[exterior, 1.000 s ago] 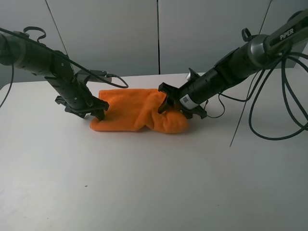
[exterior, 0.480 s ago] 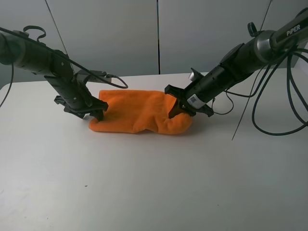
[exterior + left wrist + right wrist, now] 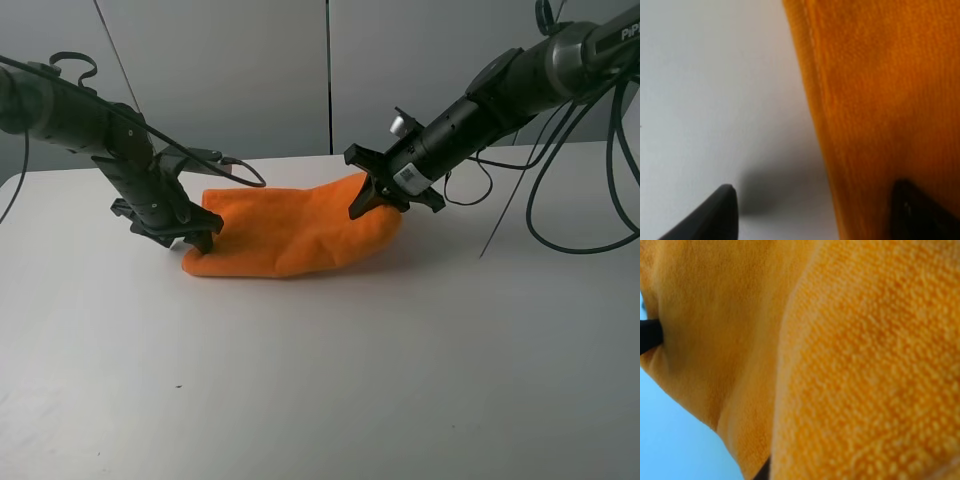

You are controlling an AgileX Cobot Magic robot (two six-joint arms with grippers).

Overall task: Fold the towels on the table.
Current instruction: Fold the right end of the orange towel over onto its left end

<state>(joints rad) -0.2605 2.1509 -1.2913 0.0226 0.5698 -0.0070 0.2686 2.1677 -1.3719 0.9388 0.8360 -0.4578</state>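
The orange towel (image 3: 290, 235) lies bunched in a long strip on the white table (image 3: 300, 380). My left gripper (image 3: 203, 238) is at the towel's left end, low on the table. In the left wrist view its two dark fingers (image 3: 715, 215) stand wide apart, with the towel's hemmed edge (image 3: 880, 100) between them. My right gripper (image 3: 378, 203) is shut on the towel's right end and holds it raised off the table. The right wrist view is filled with orange cloth (image 3: 840, 365); one dark finger (image 3: 647, 335) shows at its edge. The white label on my right gripper is visible.
Black cables (image 3: 560, 230) loop down from the right arm onto the table's right side. A thin line (image 3: 500, 225) slants down there too. A grey panelled wall (image 3: 330, 70) stands behind the table's back edge.
My right gripper has risen and moved back and right, lifting the towel's right end off the table. The left gripper has barely moved.
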